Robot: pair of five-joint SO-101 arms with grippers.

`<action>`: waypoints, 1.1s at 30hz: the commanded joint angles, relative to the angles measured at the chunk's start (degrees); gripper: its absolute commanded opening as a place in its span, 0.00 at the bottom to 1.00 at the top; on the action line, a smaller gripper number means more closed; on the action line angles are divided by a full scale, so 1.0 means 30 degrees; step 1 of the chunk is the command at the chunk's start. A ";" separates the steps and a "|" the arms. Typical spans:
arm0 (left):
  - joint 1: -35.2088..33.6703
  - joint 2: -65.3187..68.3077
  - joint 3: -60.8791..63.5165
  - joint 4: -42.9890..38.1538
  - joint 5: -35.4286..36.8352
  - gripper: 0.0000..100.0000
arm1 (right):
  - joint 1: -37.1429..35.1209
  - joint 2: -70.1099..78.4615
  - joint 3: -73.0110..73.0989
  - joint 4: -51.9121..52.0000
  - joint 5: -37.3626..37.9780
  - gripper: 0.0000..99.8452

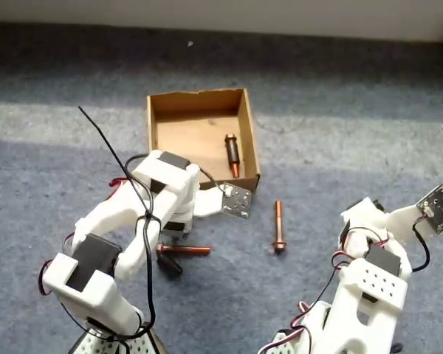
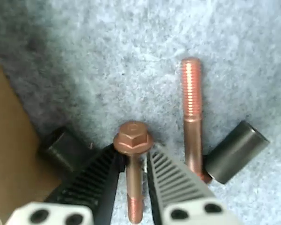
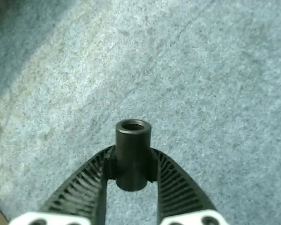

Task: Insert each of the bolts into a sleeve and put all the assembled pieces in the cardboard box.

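Cardboard box (image 1: 249, 136) sits mid-tabletop with one assembled piece (image 1: 232, 153) inside, a bolt through a dark sleeve, lying near the box's right wall.

Left gripper (image 2: 133, 152): fingers (image 2: 96, 180) are clamped on the shank of a copper bolt (image 2: 133, 138), hex head poking out past the tips, low over the grey carpeted tabletop (image 2: 107, 56). Just beside it a second bolt (image 2: 192, 108) lies flat, with a loose sleeve (image 2: 236, 151) touching it near the head end. Another sleeve (image 2: 65, 149) lies on the other side of the fingers.

Right gripper (image 3: 132, 159): fingers (image 3: 173, 183) are closed round a held sleeve (image 3: 132, 140), open bore end sticking out past the tips, over the carpet. In the high view the right arm (image 1: 369, 284) is well apart from the box.

A third bolt (image 1: 279, 226) lies alone on the tabletop between the two arms, near the box's front right corner. The left arm (image 1: 162, 188) sits just in front of the box.
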 commanded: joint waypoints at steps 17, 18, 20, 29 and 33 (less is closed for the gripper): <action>0.0073 -1.8476 0.4059 -0.0527 1.3245 0.00 | -0.4821 -0.0747 -0.0396 -0.0366 0.2579 0.01; 0.0073 -1.9150 0.4059 -0.0527 1.4125 0.00 | -0.5201 -0.0835 -0.0396 -0.0366 0.2608 0.01; 0.0073 -2.0322 0.4088 -0.0791 1.5707 0.00 | -0.6110 -0.1626 -0.0366 -0.0132 0.2608 0.01; 0.0073 -2.4366 0.6344 -0.4982 2.0806 0.01 | -1.1736 -1.0476 -0.0161 0.3150 0.5216 0.01; 0.0103 -2.6095 0.7106 -0.6593 2.2125 0.01 | -1.3993 -1.2293 0.0015 0.3179 0.6388 0.01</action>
